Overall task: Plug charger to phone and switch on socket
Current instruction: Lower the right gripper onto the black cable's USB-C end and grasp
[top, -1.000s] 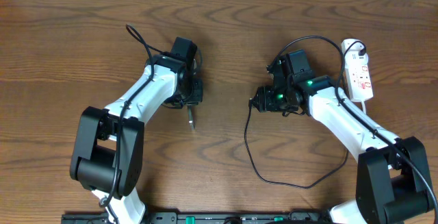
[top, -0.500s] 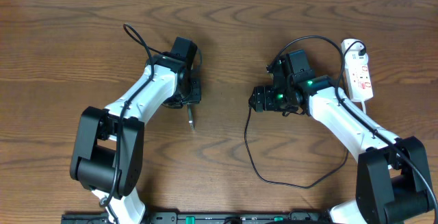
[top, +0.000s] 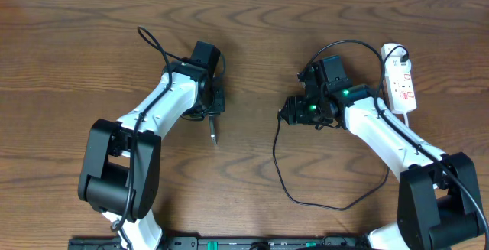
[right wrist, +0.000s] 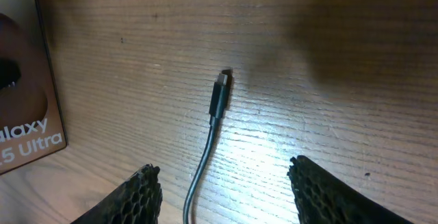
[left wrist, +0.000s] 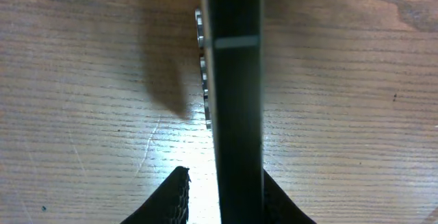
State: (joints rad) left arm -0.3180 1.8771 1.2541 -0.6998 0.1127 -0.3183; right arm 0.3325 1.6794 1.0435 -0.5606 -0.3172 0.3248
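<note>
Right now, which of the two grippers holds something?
The left gripper: its fingers clamp the phone on edge. The right gripper is open and empty, over the charger tip lying on the table.

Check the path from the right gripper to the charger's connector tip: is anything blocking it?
Nothing visible. The right gripper is open, and the charger's connector tip lies on bare table just ahead of its fingers. The phone stands off to one side, held on edge in the left gripper.

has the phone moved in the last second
No. In the overhead view the phone, held on edge by the left gripper, sits at the same spot against the table grain and as far from the socket as before.
</note>
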